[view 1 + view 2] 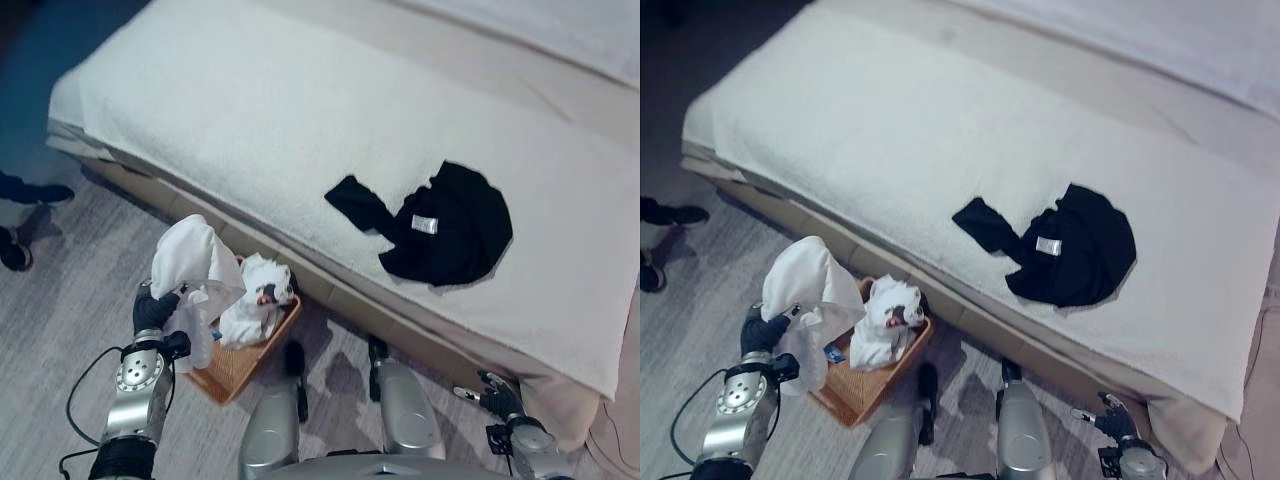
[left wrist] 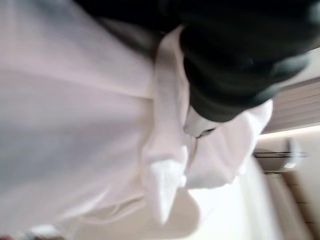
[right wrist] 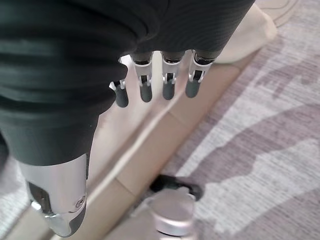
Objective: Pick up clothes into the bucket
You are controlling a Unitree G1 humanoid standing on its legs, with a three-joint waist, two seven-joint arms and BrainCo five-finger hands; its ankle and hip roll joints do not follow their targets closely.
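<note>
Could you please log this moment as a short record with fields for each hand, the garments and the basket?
left hand: shut on white garment, holding it raised beside the basket
right hand: open, holding nothing, raised near the bed's front edge
basket: wicker, on the floor against the bed, white clothes inside
black garment: lying crumpled on the bed

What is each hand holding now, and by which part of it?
The left hand grips a white garment by a bunched fold, above the basket. The right hand holds nothing, its fingers straight.
</note>
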